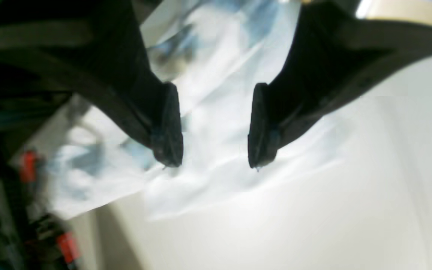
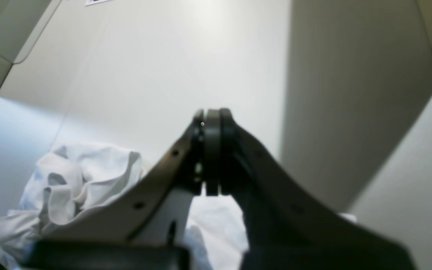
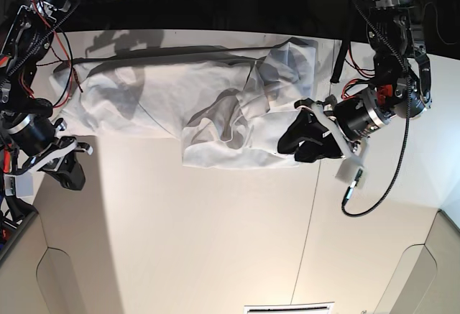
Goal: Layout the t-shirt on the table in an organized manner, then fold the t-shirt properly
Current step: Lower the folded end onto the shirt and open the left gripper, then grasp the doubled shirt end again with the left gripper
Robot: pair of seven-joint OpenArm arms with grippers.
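Note:
The white t-shirt (image 3: 180, 91) lies rumpled and stretched out across the far part of the table (image 3: 215, 235). Its folds bunch toward the right end. My left gripper (image 3: 296, 147) hovers over the shirt's right near edge. In the left wrist view the left gripper (image 1: 216, 165) is open, with nothing between its black pads (image 1: 171, 150), and the blurred t-shirt (image 1: 216, 112) lies below. My right gripper (image 3: 68, 174) is shut and empty off the shirt's left end, above bare table. In the right wrist view its fingertips (image 2: 212, 116) press together above bare table, with the t-shirt (image 2: 81, 180) lower in the view.
A black cable with a plug (image 3: 352, 185) loops down from my left arm at the right. A thin seam line (image 3: 305, 235) runs toward the near edge. Red and black wires (image 3: 43, 19) hang at the far left. Grey rounded panels (image 3: 57, 278) sit at the near corners.

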